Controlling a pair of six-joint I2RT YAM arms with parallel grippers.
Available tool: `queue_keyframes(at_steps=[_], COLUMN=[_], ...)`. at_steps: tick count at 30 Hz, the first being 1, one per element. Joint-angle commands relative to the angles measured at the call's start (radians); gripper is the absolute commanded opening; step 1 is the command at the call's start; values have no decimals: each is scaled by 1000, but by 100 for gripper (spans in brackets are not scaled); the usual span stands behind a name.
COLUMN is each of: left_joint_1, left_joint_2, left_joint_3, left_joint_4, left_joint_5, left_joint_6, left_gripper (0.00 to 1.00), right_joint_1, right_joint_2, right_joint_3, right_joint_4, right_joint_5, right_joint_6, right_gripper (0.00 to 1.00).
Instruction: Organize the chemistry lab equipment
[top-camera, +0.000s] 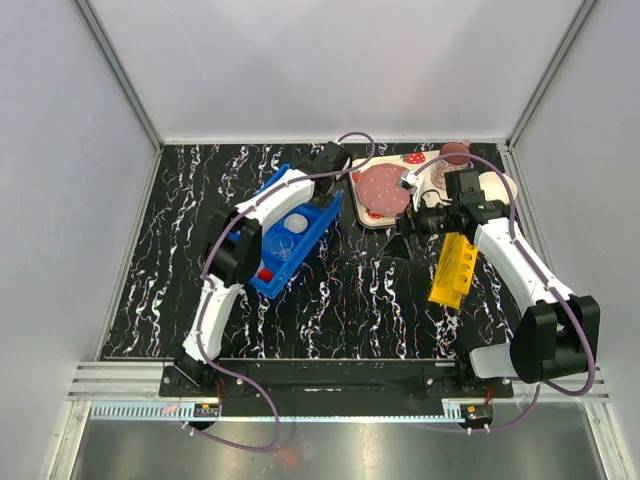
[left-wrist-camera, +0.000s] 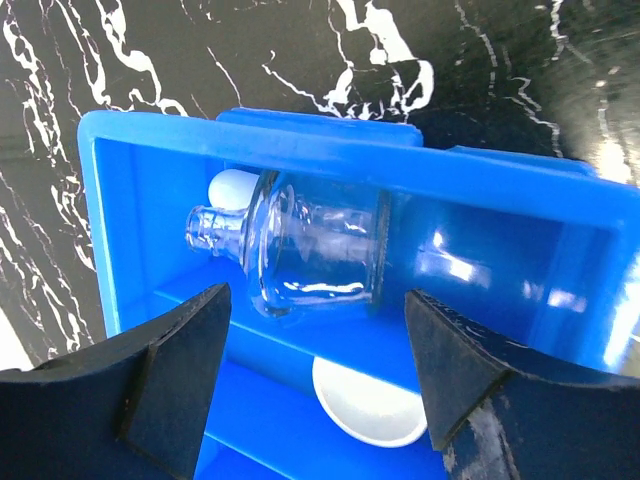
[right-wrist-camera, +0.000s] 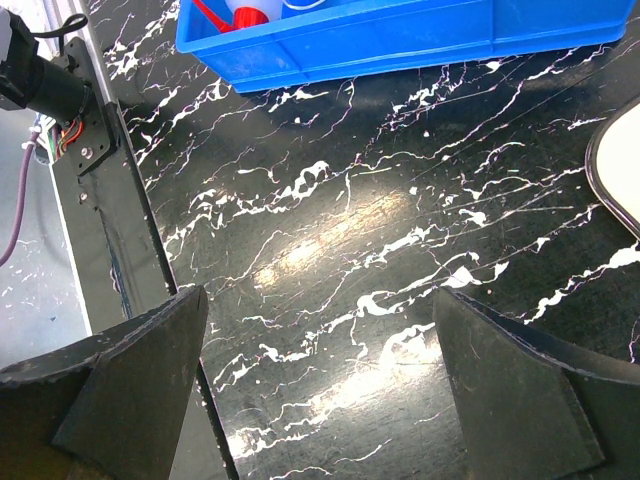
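Observation:
A blue bin (top-camera: 312, 232) holds a clear glass beaker (left-wrist-camera: 320, 245) lying on its side, a tiny white round dish (left-wrist-camera: 365, 405) and the squeeze bottle with its red nozzle (top-camera: 265, 273). My left gripper (left-wrist-camera: 318, 297) is open and empty above the bin; it sits at the bin's far end in the top view (top-camera: 327, 172). My right gripper (right-wrist-camera: 320, 295) is open and empty above bare table, left of the yellow holed rack (top-camera: 452, 270) in the top view (top-camera: 407, 225). No thin tubes show.
A strawberry-print tray (top-camera: 395, 215) with a pink round piece (top-camera: 383, 187) and a pink mug (top-camera: 455, 152) lies at the back right, its rim (right-wrist-camera: 620, 180) near my right gripper. The bin's wall (right-wrist-camera: 400, 40) shows ahead in the right wrist view.

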Motion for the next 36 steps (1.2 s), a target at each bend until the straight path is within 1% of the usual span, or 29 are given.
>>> queue_keyframes(at_steps=[1, 6, 7, 8, 9, 10, 11, 12, 13, 14, 16, 17, 19, 23, 28, 36], left_joint_1=[-5, 27, 48, 79, 96, 117, 166, 192, 217, 263, 304, 311, 320, 325, 325, 325], left_joint_2=[-122, -162, -178, -191, -199, -205, -216, -221, -236, -245, -271, -276, -265, -228, -202, -190], left_joint_3=[37, 54, 54, 53, 51, 50, 38, 27, 10, -37, -111, -124, -136, -124, -133, -180], left_joint_4=[-4, -18, -26, -29, -32, -35, -32, -27, -15, 28, 80, 120, 134, 132, 140, 183], left_joint_5=[79, 154, 211, 237, 268, 344, 393, 444, 545, 590, 673, 685, 699, 659, 606, 529], left_joint_6=[-51, -113, -174, -200, -261, -300, -341, -428, -471, -549, -610, -649, -682, -783, -845, -926], left_gripper=[77, 77, 78, 78, 78, 79, 79, 79, 78, 78, 78, 78, 78, 74, 66, 65], right_joint_1=[-9, -13, -13, -13, -13, -16, -16, -15, -15, -13, -16, -16, -16, -18, -23, -24], right_joint_2=[-35, -36, -36, -36, -35, -36, -35, -36, -33, -33, -33, -33, -33, -35, -38, -33], right_joint_3=[1, 1, -1, -1, -1, -1, -1, -2, -2, -1, -2, -2, -2, -2, -4, -1], right_joint_4=[22, 22, 22, 22, 22, 20, 22, 22, 20, 22, 22, 22, 22, 22, 22, 19], right_joint_5=[-31, -34, -35, -35, -37, -37, -37, -35, -37, -37, -37, -37, -37, -37, -35, -35], right_joint_6=[-2, -4, -4, -2, -4, -4, -4, -4, -4, -4, -4, -4, -4, -2, -4, -4], right_gripper=[100, 100, 100, 100, 100, 100, 100, 100, 100, 100, 100, 100, 100, 100, 100, 100])
